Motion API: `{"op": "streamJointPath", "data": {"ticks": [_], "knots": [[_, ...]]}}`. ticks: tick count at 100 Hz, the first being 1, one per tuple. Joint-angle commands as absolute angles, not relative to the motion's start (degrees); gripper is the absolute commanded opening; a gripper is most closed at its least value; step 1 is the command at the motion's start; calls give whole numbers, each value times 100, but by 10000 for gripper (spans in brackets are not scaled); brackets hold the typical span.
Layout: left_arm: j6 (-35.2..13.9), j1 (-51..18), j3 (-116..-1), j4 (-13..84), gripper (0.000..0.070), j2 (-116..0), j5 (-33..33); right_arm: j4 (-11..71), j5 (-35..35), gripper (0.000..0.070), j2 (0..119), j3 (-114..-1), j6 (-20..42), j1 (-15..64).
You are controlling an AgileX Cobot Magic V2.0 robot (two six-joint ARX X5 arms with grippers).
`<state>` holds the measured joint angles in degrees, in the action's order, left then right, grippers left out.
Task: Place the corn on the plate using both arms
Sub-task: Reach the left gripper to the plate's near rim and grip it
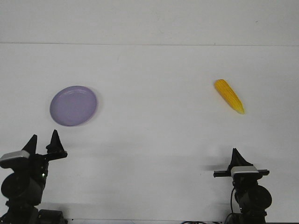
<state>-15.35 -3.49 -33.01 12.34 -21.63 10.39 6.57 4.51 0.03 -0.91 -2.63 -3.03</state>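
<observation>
The corn (229, 95), a yellow-orange cob, lies on the white table at the right, slanted, with its paler tip pointing toward the near right. The lavender plate (74, 105) sits at the left and holds nothing. My left gripper (43, 138) is at the near left, just in front of the plate, with its two pointed fingers spread apart and empty. My right gripper (235, 153) is at the near right, well in front of the corn. Its fingers show as a single point, together and empty.
The white table (154, 126) stretches between plate and corn with nothing else on it. Its far edge meets a pale wall at the back.
</observation>
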Motion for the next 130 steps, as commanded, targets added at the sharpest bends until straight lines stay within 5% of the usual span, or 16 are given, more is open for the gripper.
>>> {"op": "streamJointPath", "data": {"ticks": [1, 18, 42, 78, 89, 100, 118, 130], "knots": [[-1160, -276, -3656, 1479, 499, -2842, 1116, 602, 454, 12, 5, -73, -255, -309], [-808, 364, -4353, 1763, 501, -4751, 969, 602, 454, 12, 5, -73, -252, -309], [-869, 1575, -5280, 1474, 497, -7426, -471, 600, 454, 12, 5, -73, -252, -309], [-888, 1804, -6217, 921, 482, -9618, -764, 602, 454, 12, 5, -73, -255, -309], [-934, 1800, -6230, 707, 377, -9876, -788, 600, 454, 12, 5, -73, -252, -309], [-998, 1798, -6230, 580, 351, -9957, -812, 602, 454, 12, 5, -73, -255, -309], [-1015, 1791, -6230, 504, 2, -9957, -873, 600, 454, 12, 5, -73, -255, -309], [-1028, 1793, -6233, 475, 5, -9955, -917, 602, 454, 12, 5, -73, -255, -309]]}}
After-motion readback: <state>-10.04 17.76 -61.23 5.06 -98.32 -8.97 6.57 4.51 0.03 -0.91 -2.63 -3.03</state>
